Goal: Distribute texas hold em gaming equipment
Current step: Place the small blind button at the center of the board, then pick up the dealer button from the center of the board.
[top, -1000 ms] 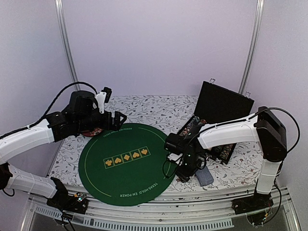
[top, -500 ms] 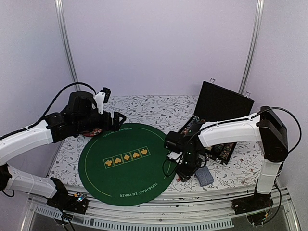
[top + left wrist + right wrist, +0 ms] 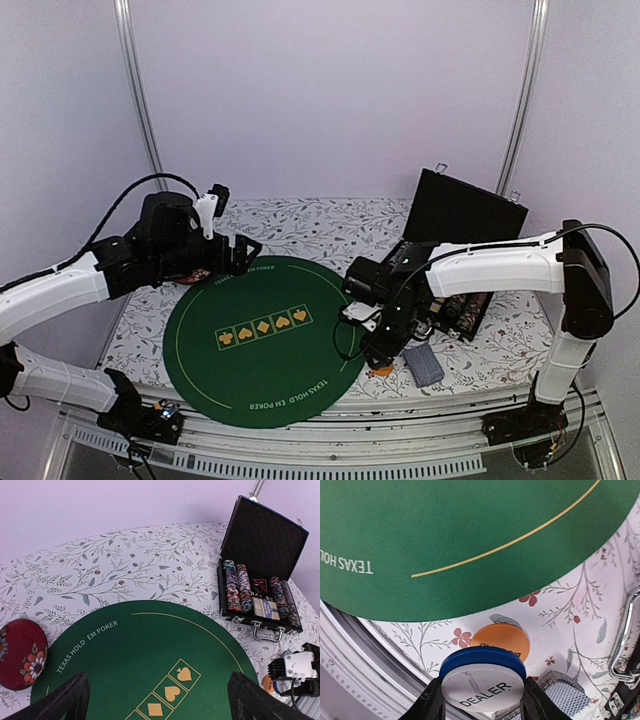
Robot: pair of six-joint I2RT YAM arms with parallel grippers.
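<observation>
My right gripper (image 3: 482, 702) is shut on a round blue and white button (image 3: 482, 672) marked DEALER, held just above the tablecloth off the green mat's near right edge. An orange button (image 3: 500, 641) lies flat on the cloth under it. A deck of blue-grey backed cards (image 3: 565, 696) lies beside it, and also shows in the top view (image 3: 424, 364). The open black case (image 3: 260, 580) holds rows of striped poker chips (image 3: 236, 586). My left gripper (image 3: 160, 705) is open and empty, hovering over the mat's far left part.
The round green poker mat (image 3: 262, 335) covers the table's middle. A dark red round disc (image 3: 20, 652) sits at the mat's far left edge. The case (image 3: 455, 250) stands at the right with its lid up. The table's front rail (image 3: 350, 670) is close below my right gripper.
My right gripper has risen a little off the cloth with the dealer button in it, and its arm has stretched out. The left arm has barely moved.
</observation>
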